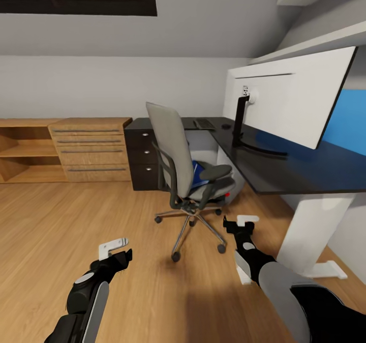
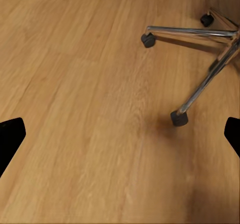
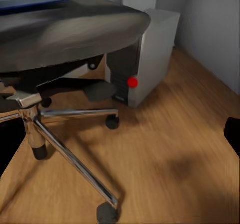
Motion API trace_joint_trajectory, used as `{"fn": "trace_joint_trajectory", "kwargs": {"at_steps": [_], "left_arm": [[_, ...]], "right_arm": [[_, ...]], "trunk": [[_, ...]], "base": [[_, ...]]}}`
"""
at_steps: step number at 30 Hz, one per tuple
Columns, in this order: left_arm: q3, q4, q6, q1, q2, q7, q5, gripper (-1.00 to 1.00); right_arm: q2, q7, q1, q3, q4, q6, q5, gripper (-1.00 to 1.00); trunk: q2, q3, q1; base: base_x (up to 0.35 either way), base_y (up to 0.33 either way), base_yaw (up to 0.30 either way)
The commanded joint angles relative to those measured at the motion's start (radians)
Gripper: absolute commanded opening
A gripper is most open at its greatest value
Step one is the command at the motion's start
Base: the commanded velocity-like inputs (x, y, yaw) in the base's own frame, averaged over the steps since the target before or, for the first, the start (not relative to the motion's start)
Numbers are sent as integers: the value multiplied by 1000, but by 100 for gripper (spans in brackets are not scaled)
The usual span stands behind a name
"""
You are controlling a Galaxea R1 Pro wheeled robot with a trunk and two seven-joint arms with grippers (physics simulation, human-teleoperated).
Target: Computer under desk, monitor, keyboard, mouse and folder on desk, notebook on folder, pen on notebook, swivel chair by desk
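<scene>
Both grippers hang low over the wooden floor (image 1: 61, 221) with nothing in them. On the left gripper (image 1: 118, 249) the white fingertips stand apart, and in the left wrist view its dark fingers (image 2: 11, 136) sit at the two edges with bare floor between them, so the jaws are spread wide and empty. The right gripper (image 1: 243, 224) is also parted and holds nothing; its dark finger (image 3: 233, 133) shows at the edge of the right wrist view.

Ahead stands the swivel chair (image 1: 180, 162), its grey back turned toward the left, its chrome star base (image 2: 210, 67) and black casters on the floor just beyond the grippers. On its seat lies the blue folder (image 1: 198, 174), partly hidden by the near armrest. The chair is close to the inner corner of the L-shaped black desk (image 1: 305, 172).

On the right wing of the desk stands the monitor (image 1: 292, 96), its white back facing the room, on a black foot. At the far part of the desk lies the keyboard (image 1: 203, 124), with the small dark mouse (image 1: 226, 126) to its right. Under the desk, behind the chair, stands the white computer (image 3: 150, 54) with its red spot low on the front. A light wooden dresser (image 1: 91, 149) stands left of the desk's drawer unit (image 1: 142, 154).
</scene>
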Motion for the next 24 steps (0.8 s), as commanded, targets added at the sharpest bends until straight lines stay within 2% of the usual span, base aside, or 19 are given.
{"fn": "trace_joint_trajectory", "kwargs": {"at_steps": [1, 6, 11, 16, 24], "left_arm": [[1, -1, 4, -1, -1, 7, 11, 100], [1, -1, 4, 0, 1, 8, 11, 100], [3, -1, 5, -1, 1, 8, 11, 100], [4, -1, 6, -1, 1, 7, 11, 100], [5, -1, 6, -1, 1, 8, 11, 100]], "right_arm": [[0, -7, -1, 1, 1, -7, 6, 100], [0, -7, 1, 1, 1, -43, 6, 100], [-12, -8, 1, 1, 1, -84, 5, 100], [-14, -8, 2, 1, 1, -93, 5, 100], [-18, -8, 2, 1, 1, -102, 4, 100]], "trunk": [[0, -1, 0], [0, -1, 0], [0, -1, 0], [0, -1, 0], [0, -1, 0]], "base": [[280, 0, 0], [227, 0, 0], [220, -8, 0], [247, -37, 0], [95, -5, 0]]}}
